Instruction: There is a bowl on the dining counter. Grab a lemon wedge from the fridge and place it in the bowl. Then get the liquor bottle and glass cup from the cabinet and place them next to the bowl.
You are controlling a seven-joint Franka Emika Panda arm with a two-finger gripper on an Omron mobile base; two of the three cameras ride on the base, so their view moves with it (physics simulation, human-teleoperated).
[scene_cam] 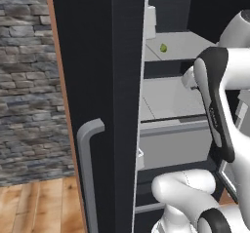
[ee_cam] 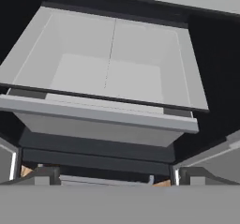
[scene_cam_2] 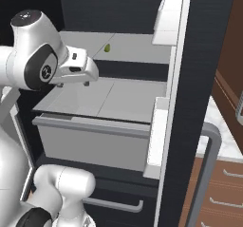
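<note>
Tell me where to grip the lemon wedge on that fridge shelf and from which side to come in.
Grip the lemon wedge across its narrow width, coming from the open front, slightly above. It sits alone, about halfway back on the upper shelf, so the open gripper probably has room either side.

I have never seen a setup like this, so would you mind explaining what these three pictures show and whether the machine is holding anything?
This is a white robot arm on a driving base, in a simulated kitchen, reaching into an open black fridge. Two pictures come from cameras on the base, behind the arm to its left and right. The third comes from a camera on the hand, looking down into a grey drawer. On an upper shelf lies a small yellow-green lemon wedge. The gripper, in front of the shelves and short of the wedge, holds nothing; its jaws stand open.
</note>
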